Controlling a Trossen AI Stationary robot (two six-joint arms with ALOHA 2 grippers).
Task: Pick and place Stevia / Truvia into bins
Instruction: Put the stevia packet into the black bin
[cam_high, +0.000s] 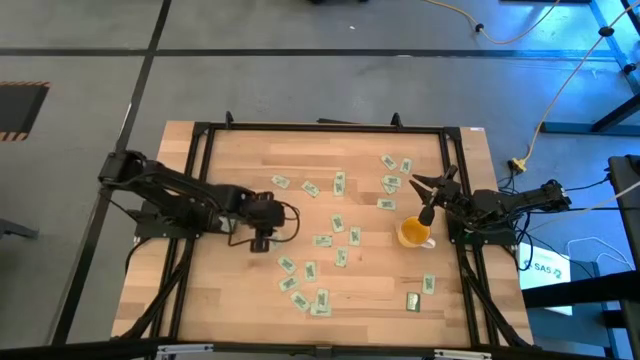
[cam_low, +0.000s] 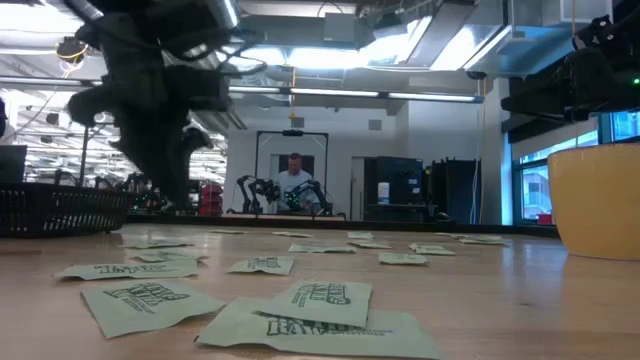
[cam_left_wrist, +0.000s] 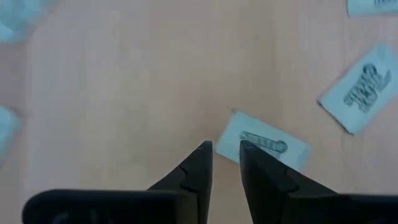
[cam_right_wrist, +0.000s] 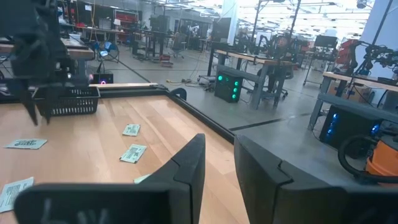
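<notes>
Left gripper (cam_high: 262, 243) is over the left-centre of the table (cam_high: 230, 290), pointing down; in the left wrist view its jaws stand slightly apart with a narrow gap, nothing between them, tips just beside one sachet (cam_left_wrist: 264, 142) lying flat on the wood. Can't tell whether the tips touch it. Right gripper (cam_high: 428, 196) hangs near the table's right edge, above a yellow cup (cam_high: 414, 232); right wrist view shows its jaws parted by a small gap, empty. Sachets (cam_high: 323, 240) are scattered loose over the middle and right of the table: a cluster near the far right, a few across the centre, more toward the near edge. In the low view several lie flat in the foreground. A black basket (cam_low: 60, 208) sits at the left in the low view and also shows in the right wrist view; can't tell whether anything is in it. A person stands in the room well behind the table.
</notes>
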